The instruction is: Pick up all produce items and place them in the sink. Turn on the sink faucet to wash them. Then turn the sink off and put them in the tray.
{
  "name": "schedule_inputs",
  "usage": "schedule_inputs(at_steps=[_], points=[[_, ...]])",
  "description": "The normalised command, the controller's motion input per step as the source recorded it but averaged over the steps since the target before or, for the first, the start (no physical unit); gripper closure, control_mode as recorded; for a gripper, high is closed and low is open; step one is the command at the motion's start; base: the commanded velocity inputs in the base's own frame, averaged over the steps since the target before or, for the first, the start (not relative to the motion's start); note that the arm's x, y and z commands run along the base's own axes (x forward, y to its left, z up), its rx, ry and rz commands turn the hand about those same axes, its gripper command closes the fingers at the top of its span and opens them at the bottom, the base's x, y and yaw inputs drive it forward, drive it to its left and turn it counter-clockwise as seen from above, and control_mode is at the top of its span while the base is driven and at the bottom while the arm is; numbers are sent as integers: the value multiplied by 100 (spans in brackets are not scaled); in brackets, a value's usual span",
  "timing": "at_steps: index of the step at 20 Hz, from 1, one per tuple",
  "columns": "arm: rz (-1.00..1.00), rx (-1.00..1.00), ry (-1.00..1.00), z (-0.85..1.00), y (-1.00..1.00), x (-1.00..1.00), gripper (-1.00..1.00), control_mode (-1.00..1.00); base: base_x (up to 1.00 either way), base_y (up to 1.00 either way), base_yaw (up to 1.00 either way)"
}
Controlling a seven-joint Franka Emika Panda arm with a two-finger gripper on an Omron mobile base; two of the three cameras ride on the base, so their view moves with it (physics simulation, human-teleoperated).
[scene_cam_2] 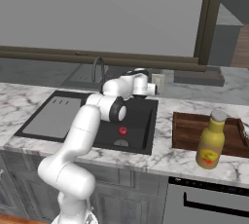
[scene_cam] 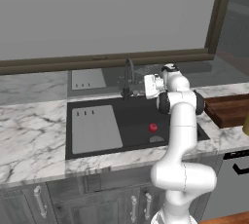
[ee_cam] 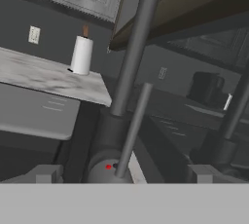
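Arm bent over the sink (scene_cam: 131,121), fingers (ee_cam: 121,172) spread wide and empty at the faucet (scene_cam: 129,74).

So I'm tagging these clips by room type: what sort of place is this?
A rendered home kitchen, most likely: a black sink set into a marble counter, a dark gooseneck faucet behind it, and a yellow condiment bottle by a wooden tray.

A home kitchen: black sink (scene_cam: 131,121) and gooseneck faucet (scene_cam: 128,74) just beside the gripper (scene_cam: 137,88), marble counter (scene_cam: 29,130), grey cabinets (scene_cam: 73,198) below.
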Motion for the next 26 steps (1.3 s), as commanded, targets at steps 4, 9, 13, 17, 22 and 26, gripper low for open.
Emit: schedule_inputs(at_steps=[4,9,13,17,22,26], points=[[1,0,0,0,30,5,-100,-100,0,0,0],[2,0,0,0,32,0,-100,-100,0,0,0],[2,0,0,0,29,0,-100,-100,0,0,0],[1,0,0,0,27,8,-100,-100,0,0,0],[1,0,0,0,29,9,-100,-100,0,0,0],[0,0,0,0,39,9,-100,-100,0,0,0]])
